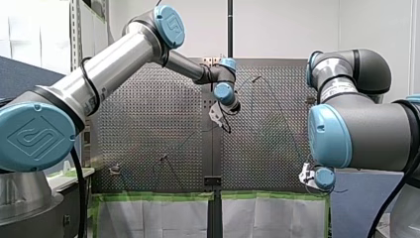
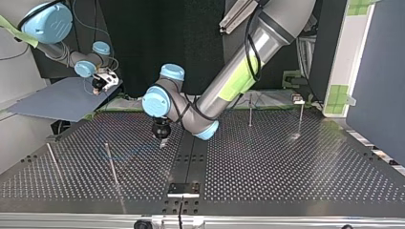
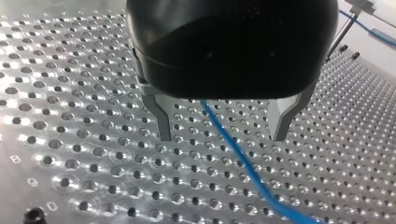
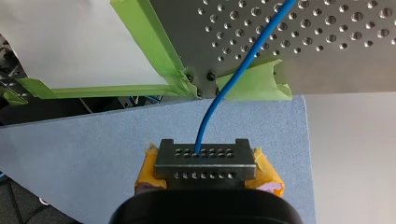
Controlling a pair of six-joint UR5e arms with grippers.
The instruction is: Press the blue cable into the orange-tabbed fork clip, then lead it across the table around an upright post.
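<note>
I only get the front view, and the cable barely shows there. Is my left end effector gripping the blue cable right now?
Observer: No. The left wrist view shows the left end effector open, with the blue cable running between its fingers without touching either.
Operator: So what holds it?
Observer: The right end effector. In its wrist view the cable comes out of a dark metal block with holes between its fingers, which have yellow pads.
Operator: Where is that one?
Observer: Off the table, past its green-taped corner, above a blue-grey sheet.
</note>
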